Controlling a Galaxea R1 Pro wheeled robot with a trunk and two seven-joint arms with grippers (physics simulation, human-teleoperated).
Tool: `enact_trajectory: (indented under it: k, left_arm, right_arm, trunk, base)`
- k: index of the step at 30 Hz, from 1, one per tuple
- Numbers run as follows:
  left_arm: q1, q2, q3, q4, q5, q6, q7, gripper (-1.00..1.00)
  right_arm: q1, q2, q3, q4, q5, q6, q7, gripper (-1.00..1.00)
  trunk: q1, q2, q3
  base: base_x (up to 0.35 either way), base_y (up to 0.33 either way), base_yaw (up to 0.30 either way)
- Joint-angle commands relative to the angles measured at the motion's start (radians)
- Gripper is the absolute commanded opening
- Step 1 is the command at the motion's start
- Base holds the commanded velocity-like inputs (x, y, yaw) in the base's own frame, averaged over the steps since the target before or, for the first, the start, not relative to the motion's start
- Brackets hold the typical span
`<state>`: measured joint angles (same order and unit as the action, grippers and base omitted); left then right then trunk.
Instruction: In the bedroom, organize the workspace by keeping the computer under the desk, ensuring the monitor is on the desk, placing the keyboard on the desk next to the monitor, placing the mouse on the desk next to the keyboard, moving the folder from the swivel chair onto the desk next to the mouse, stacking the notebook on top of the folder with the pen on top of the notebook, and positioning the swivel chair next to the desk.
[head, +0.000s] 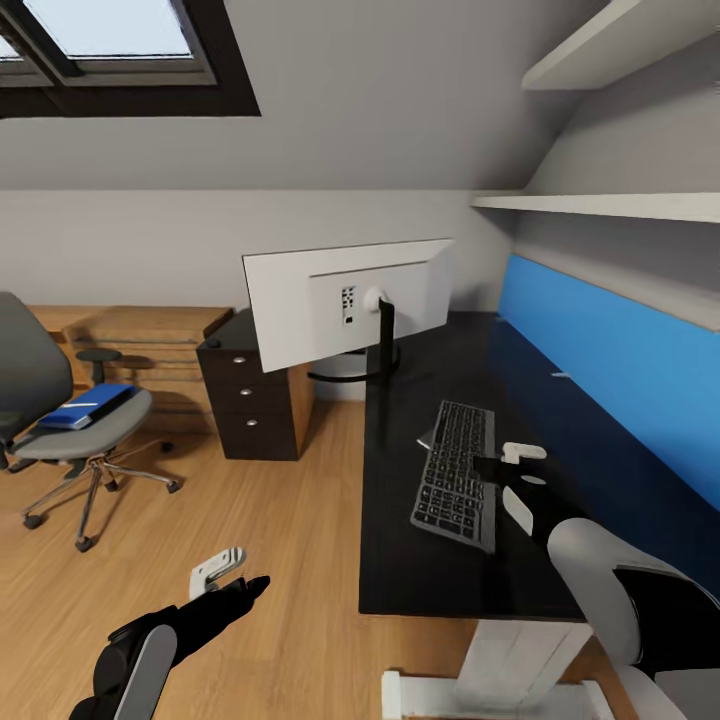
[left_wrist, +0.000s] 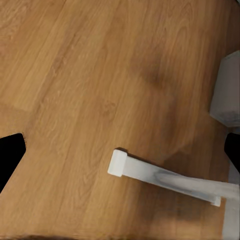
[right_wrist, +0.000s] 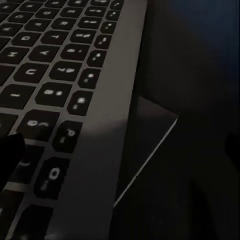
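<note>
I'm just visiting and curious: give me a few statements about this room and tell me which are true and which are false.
1. The keyboard lies on the desk. True.
2. The blue folder is on the desk. False: it lies on the swivel chair seat.
3. The monitor shows its light back to the head camera. True.
4. The right gripper is over the wooden floor. False: it is over the desk beside the keyboard; the left gripper is over the floor.
5. The swivel chair is tucked against the desk. False: it stands well apart from it.
</note>
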<state>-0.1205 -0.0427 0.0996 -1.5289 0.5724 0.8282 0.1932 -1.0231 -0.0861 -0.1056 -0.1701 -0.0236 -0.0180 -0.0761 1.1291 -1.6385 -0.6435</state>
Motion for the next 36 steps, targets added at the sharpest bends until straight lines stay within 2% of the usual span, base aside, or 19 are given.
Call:
enact_trajectory:
  k: [1, 13, 25, 36]
  left_arm:
    - [-0.001, -0.001, 0.002, -0.001, 0.011, 0.005, 0.008, 1.00]
    - [-0.001, -0.001, 0.002, -0.001, 0.010, 0.005, 0.009, 1.00]
    - [-0.001, -0.002, 0.000, 0.001, 0.006, 0.005, 0.012, 1.00]
    - [-0.001, -0.003, -0.002, 0.003, 0.006, 0.005, 0.016, 1.00]
  right_arm:
    - [0.000, 0.000, -0.003, 0.044, -0.004, -0.002, -0.001, 1.00]
    - [0.000, 0.000, -0.003, 0.045, -0.004, -0.002, -0.001, 1.00]
    - [0.000, 0.000, -0.003, 0.044, -0.006, -0.002, -0.002, 1.00]
    - [0.000, 0.000, -0.003, 0.044, -0.007, -0.003, -0.002, 1.00]
  trunk:
    - [-0.001, 0.000, -0.001]
    - [-0.001, 0.000, -0.001]
    - [-0.001, 0.000, -0.001]
    - [-0.043, 0.077, 0.033]
  base:
    - [-0.333, 0.000, 0.000]
    - [-0.322, 0.000, 0.000]
    - [-0.036, 0.000, 0.000]
    - [0.000, 0.000, 0.000]
